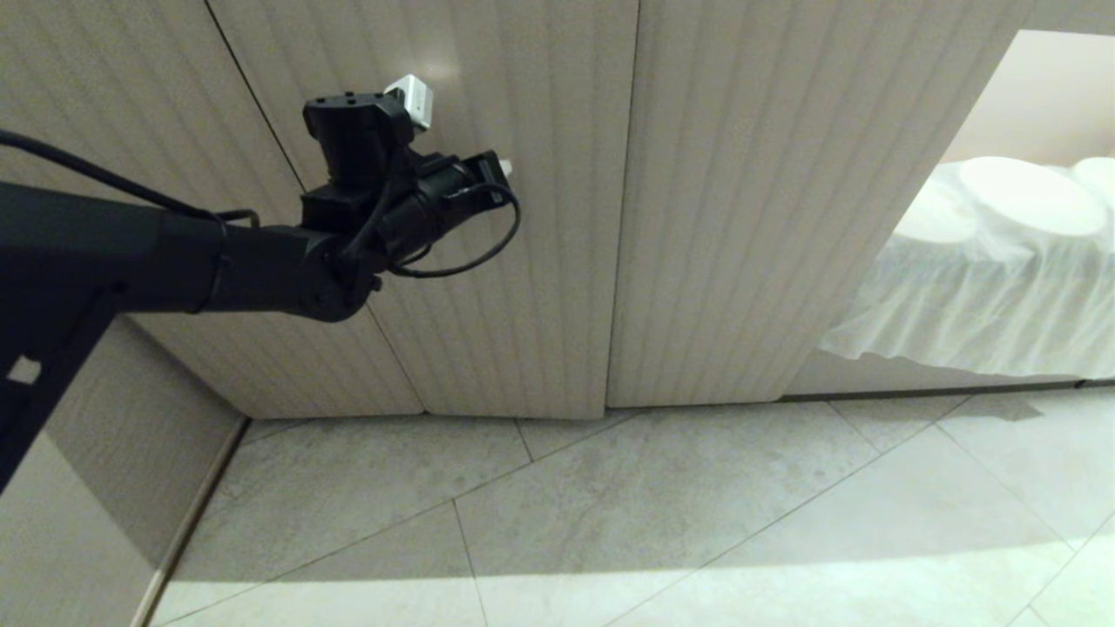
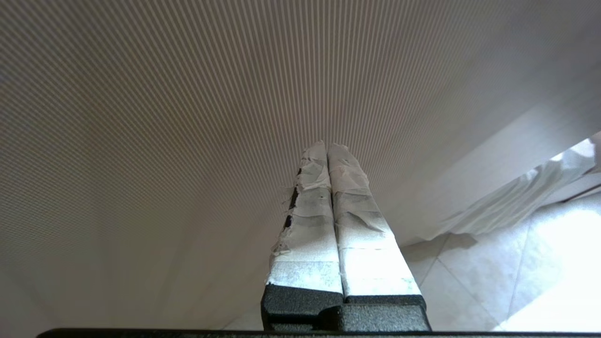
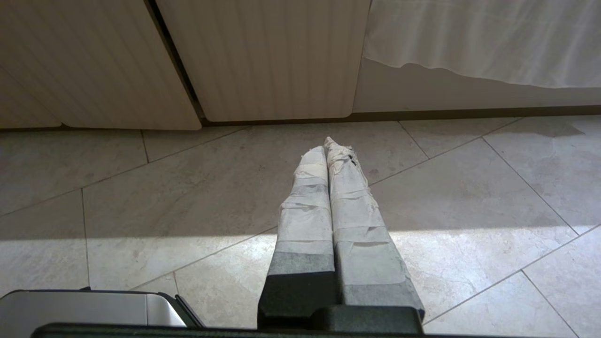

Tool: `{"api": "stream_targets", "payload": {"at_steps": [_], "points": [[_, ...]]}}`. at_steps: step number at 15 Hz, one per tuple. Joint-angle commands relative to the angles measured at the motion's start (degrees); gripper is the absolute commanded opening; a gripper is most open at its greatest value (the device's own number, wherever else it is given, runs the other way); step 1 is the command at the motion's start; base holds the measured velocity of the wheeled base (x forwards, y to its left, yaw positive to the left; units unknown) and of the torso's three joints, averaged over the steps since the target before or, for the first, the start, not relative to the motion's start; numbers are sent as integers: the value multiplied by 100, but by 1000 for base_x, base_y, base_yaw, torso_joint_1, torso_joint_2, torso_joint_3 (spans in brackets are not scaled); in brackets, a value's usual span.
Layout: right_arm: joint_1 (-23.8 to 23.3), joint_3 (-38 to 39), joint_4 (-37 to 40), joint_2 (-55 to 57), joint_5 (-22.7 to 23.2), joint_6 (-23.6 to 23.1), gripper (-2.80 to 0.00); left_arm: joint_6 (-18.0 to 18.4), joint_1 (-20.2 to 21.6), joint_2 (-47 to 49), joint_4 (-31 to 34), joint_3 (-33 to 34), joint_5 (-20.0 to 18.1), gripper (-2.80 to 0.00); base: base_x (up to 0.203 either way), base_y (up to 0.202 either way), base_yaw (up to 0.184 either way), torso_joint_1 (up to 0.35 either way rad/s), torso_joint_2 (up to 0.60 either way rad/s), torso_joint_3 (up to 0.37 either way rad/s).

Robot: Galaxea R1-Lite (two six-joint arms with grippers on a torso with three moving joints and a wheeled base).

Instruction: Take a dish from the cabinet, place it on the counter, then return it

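Head cam has the left gripper (image 1: 505,165) up against a slightly ajar fluted door of the cabinet (image 1: 523,261); only its own wrist cam shows the taped fingers (image 2: 314,197) pressed together, holding nothing. Right gripper (image 3: 331,145) shows only in its wrist cam, fingers together and empty, over the floor tiles (image 3: 188,188). White dishes visible on the cloth at right, one door is slightly ajar

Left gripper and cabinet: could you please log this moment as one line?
left gripper: jaws shut, empty, at slightly ajar cabinet door | right gripper: shut, parked over floor | dish: in view
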Motion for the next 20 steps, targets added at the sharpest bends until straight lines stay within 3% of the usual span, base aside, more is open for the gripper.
{"api": "stream_targets", "payload": {"at_steps": [1,7,11,14,20], "points": [[3,0,1,-2,-2,0,-280,94,9,106,-14,-74,29,-280,0,0,0,0,0,0],[8,0,6,-2,-2,0,-280,102,-37,-273,227,64,152,-280,0,0,0,0,0,0],[3,0,-1,-2,-2,0,-280,102,42,-949,425,705,152,-280,0,0,0,0,0,0],[0,0,0,-2,-2,0,-280,166,139,-1618,440,1662,152,-280,0,0,0,0,0,0],[3,0,-2,-2,-2,0,-280,746,639,-3429,378,4172,189,-280,0,0,0,0,0,0]]}}
